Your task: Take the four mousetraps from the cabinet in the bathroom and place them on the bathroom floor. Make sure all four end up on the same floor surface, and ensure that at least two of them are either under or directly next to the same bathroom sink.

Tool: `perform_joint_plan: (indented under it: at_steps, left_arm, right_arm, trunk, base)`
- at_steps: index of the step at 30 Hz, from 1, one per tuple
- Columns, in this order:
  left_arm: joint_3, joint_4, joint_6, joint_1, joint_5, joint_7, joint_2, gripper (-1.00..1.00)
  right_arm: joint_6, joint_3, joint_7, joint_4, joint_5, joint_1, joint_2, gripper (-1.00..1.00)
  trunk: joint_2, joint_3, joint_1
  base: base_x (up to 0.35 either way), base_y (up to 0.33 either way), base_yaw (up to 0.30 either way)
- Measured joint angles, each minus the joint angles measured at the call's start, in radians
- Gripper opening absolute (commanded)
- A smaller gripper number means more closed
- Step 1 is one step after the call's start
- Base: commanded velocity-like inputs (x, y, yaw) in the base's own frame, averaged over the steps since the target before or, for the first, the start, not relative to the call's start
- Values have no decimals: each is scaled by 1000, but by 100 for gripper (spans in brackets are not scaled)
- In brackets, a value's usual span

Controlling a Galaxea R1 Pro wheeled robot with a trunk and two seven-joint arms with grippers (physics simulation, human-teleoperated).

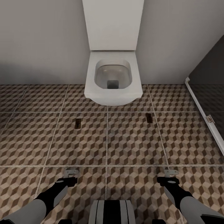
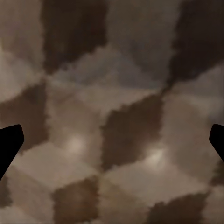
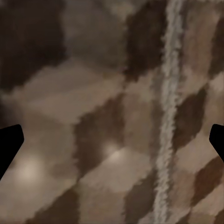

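Note:
Two mousetraps lie flat on the cube-patterned bathroom floor (image 1: 133, 140) in front of the toilet: one mousetrap (image 1: 78, 123) to the left, the other mousetrap (image 1: 149, 118) to the right. My left gripper (image 1: 71, 172) hangs low over the tiles nearer to me, open and empty. My right gripper (image 1: 170, 173) does the same on the other side, open and empty. Both wrist views look straight down at bare floor tile (image 2: 112, 116), with a grout line (image 3: 168, 116) under the right gripper. The cabinet and the bathroom sink are out of view.
A white toilet (image 1: 112, 77) with its lid up stands against the grey wall straight ahead. A dark panel with a white frame (image 1: 203, 115) runs along the right side. My own base (image 1: 112, 211) shows at the bottom.

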Motion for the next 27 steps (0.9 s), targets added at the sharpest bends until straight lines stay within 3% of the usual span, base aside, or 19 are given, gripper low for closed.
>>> perform_joint_plan:
  at_steps: [13, 27]
  left_arm:
    - [0, -1, -1, 0, 0, 0, 0, 100]
    - [0, -1, 0, 0, 0, -6, 2, 100]
  right_arm:
    - [0, -1, 0, 0, -1, 0, 0, 100]
    - [0, 0, -1, 0, 0, 0, 0, 100]
  trunk:
    - [0, 0, 0]
    - [3, 54, -6]
  base:
    - [0, 0, 0]
    - [0, 0, 0]
